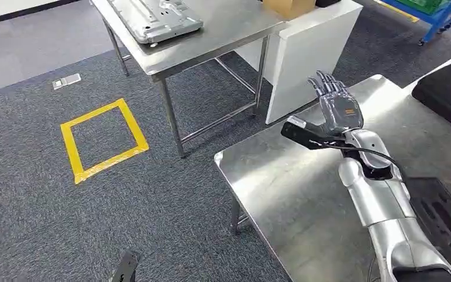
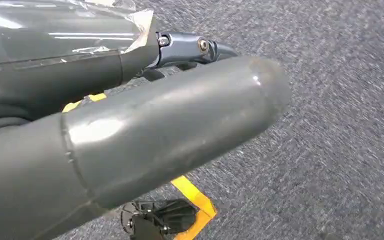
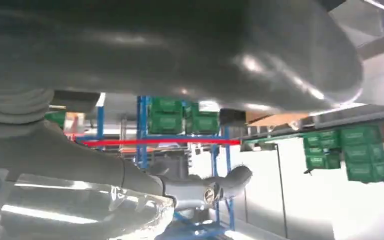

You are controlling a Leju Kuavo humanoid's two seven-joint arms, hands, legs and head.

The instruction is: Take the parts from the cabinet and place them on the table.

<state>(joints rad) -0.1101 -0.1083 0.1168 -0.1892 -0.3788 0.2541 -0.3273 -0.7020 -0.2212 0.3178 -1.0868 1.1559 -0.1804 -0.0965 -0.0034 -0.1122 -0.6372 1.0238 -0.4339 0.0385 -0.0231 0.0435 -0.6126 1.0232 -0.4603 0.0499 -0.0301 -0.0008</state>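
Note:
My right hand [image 1: 336, 106] is raised above the near steel table [image 1: 282, 194], its fingers straight and apart and its thumb out to the side, with nothing in it. The right wrist view shows the thick thumb [image 3: 230, 50] and a darker finger [image 3: 215, 187] apart with nothing between them. My left hand [image 2: 155, 125] hangs over grey carpet, its thumb and one finger [image 2: 190, 47] stretched out and holding nothing. A flat grey metal part [image 1: 152, 17] lies on the far steel table [image 1: 229, 35].
A white panel [image 1: 305, 59] stands between the two tables, with a cardboard box [image 1: 288, 6] above it. A black case [image 1: 449, 94] lies at the right, and a black tray [image 1: 446, 217] beside my right forearm. A yellow tape square [image 1: 103, 138] marks the carpet.

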